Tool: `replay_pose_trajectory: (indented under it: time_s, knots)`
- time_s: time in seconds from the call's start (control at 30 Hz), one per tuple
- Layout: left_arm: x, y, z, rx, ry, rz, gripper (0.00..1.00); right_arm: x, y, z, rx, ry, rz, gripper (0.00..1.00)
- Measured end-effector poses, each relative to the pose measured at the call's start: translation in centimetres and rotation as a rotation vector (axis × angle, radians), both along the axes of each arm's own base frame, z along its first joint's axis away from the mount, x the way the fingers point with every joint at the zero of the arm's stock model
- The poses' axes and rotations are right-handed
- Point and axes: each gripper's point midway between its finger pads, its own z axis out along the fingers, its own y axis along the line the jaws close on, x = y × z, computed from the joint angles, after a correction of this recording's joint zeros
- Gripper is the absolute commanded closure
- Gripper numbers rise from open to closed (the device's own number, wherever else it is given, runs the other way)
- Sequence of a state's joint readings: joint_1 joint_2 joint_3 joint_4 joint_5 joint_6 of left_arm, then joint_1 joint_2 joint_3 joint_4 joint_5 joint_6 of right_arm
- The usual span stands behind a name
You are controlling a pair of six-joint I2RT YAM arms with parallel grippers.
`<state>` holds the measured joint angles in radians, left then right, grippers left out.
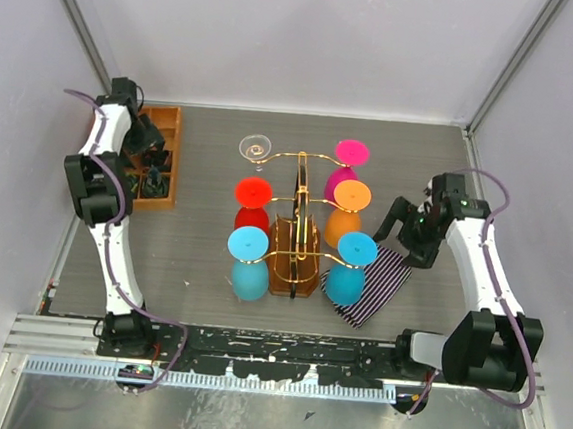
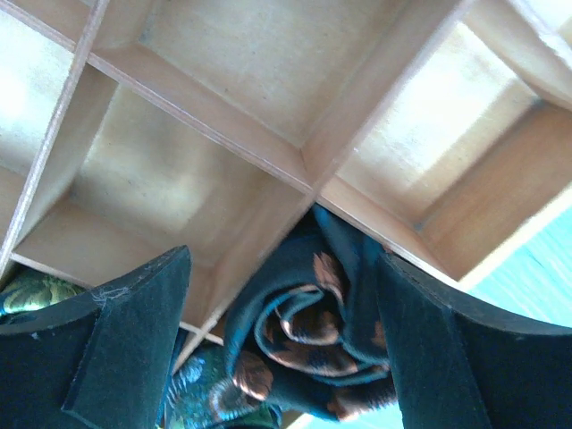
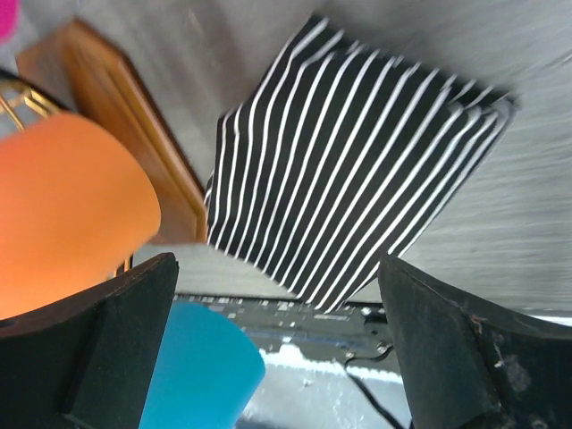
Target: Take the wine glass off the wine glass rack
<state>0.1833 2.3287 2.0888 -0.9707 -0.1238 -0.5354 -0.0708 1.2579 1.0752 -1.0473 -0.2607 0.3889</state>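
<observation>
The wine glass rack (image 1: 296, 238) is a gold wire stand on a brown wooden base in the middle of the table. Coloured glasses hang upside down on it: clear (image 1: 256, 149), red (image 1: 253, 204) and blue (image 1: 248, 263) on the left, pink (image 1: 349, 158), orange (image 1: 348, 208) and blue (image 1: 355, 263) on the right. My right gripper (image 1: 398, 234) is open and empty just right of the rack. The right wrist view shows the orange glass (image 3: 63, 223) and blue glass (image 3: 201, 375) by its left finger. My left gripper (image 1: 147, 152) is open over the orange compartment tray (image 1: 170, 124).
A black-and-white striped cloth (image 1: 376, 283) lies under and right of the rack's right side, also in the right wrist view (image 3: 357, 170). In the left wrist view a rolled dark patterned cloth (image 2: 313, 331) sits in a tray compartment (image 2: 223, 134) between my open fingers. Walls enclose the table.
</observation>
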Motion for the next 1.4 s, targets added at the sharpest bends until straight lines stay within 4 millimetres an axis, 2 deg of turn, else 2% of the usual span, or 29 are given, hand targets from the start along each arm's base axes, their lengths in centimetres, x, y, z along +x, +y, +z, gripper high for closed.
replay_pose_trajectory:
  time_s: [0.2, 0.33, 0.4, 0.5, 0.67, 0.73, 0.87, 1.0, 1.07, 1.17, 1.23, 1.3, 1.37, 1.4]
  knots:
    - [0.5, -1.8, 3.8, -0.037, -0.084, -0.022, 0.12, -3.5, 3.6, -2.1, 0.183, 0.108, 0.021, 0.01]
    - [0.8, -3.3, 7.0, -0.079, -0.161, -0.044, 0.11, -4.6, 4.6, -3.7, 0.229, 0.156, 0.013, 0.01]
    - [0.8, -3.9, 7.7, -0.094, -0.185, -0.053, 0.11, -5.4, 5.0, -5.1, 0.236, 0.208, 0.006, 0.01]
    - [0.1, -4.5, 7.5, -0.119, -0.180, -0.058, 0.11, -5.8, 5.2, -7.0, 0.209, 0.293, 0.002, 0.01]
    - [-1.0, -5.8, 5.6, -0.183, -0.138, -0.070, 0.12, -4.8, 3.7, -9.8, 0.086, 0.383, -0.027, 0.00]
    - [-1.6, -6.6, 4.9, -0.210, -0.117, -0.079, 0.12, -3.4, 2.7, -10.1, 0.030, 0.373, -0.046, 0.01]
    - [-3.1, -9.0, 4.4, -0.251, -0.092, -0.123, 0.12, 1.0, -0.3, -10.3, -0.077, 0.307, -0.116, 0.01]
    - [-4.4, -12.6, 5.7, -0.280, -0.101, -0.203, 0.12, 5.9, -4.8, -9.7, -0.201, 0.232, -0.218, 0.01]
    - [-5.0, -14.4, 6.6, -0.290, -0.115, -0.245, 0.12, 8.7, -7.3, -8.5, -0.280, 0.167, -0.270, 0.01]
    - [-6.0, -16.6, 7.9, -0.303, -0.136, -0.299, 0.11, 12.5, -9.9, -4.7, -0.359, 0.018, -0.336, 0.01]
    - [-6.7, -17.1, 8.3, -0.303, -0.142, -0.315, 0.11, 13.6, -9.5, -2.0, -0.355, -0.081, -0.339, 0.01]
    - [-7.3, -17.1, 8.6, -0.302, -0.144, -0.318, 0.11, 13.3, -7.8, 0.3, -0.301, -0.155, -0.309, 0.01]
    - [-7.8, -17.0, 8.9, -0.299, -0.147, -0.322, 0.11, 12.2, -5.8, 0.9, -0.224, -0.180, -0.263, 0.00]
    - [-7.9, -17.0, 9.0, -0.298, -0.149, -0.324, 0.11, 11.4, -4.6, 0.5, -0.176, -0.174, -0.234, 0.01]
